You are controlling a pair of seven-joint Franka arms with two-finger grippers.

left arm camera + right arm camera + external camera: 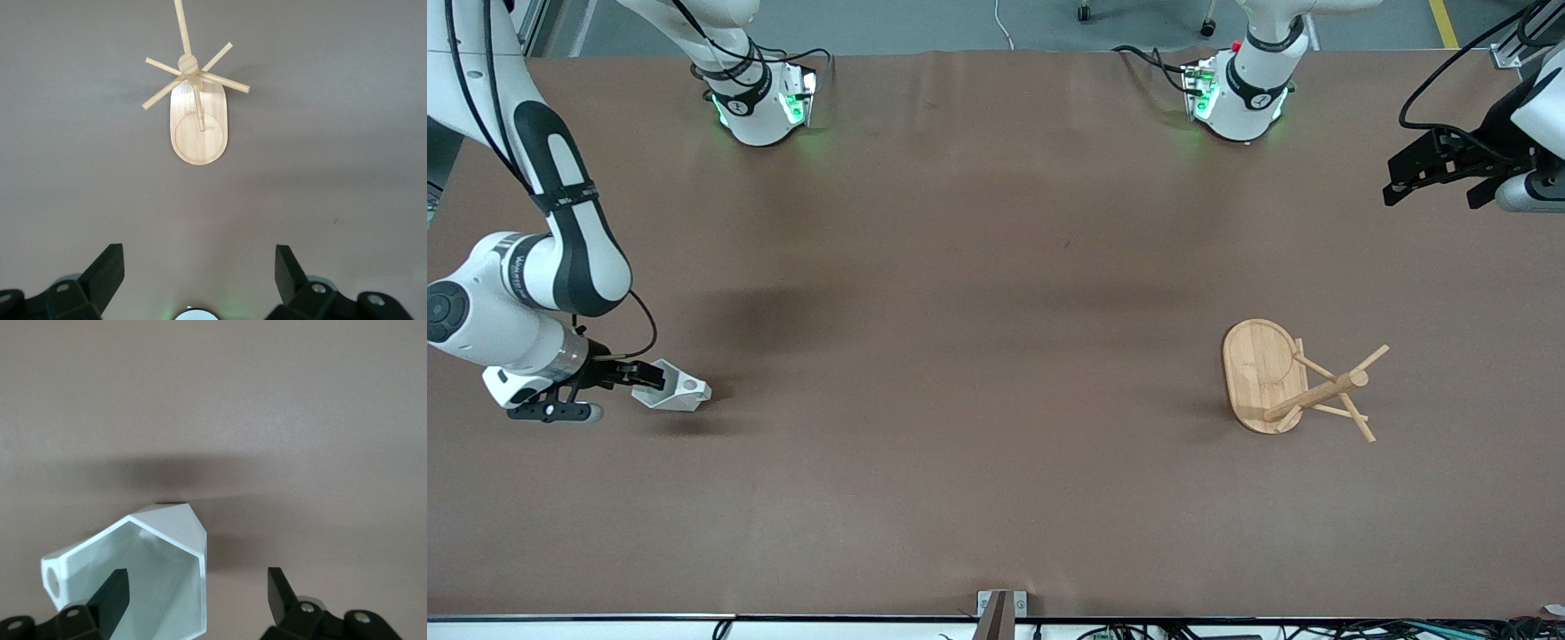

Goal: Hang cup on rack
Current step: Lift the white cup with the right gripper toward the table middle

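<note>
The white faceted cup (679,389) stands upright on the table at the right arm's end, its mouth facing up. My right gripper (647,377) is down at the cup's mouth and open. In the right wrist view one finger (113,590) is inside the cup (157,553), the other finger (279,590) is outside and clear of the wall, and the gripper (197,581) straddles the rim. The bamboo rack (1303,391) stands on its oval base toward the left arm's end. My left gripper (1432,188) waits open in the air near that end; below it (197,259) the rack (198,127) shows.
The brown table (978,356) stretches wide between cup and rack. Both arm bases (760,98) (1240,93) stand along the table's edge farthest from the front camera. A small metal bracket (1000,609) sits at the edge nearest that camera.
</note>
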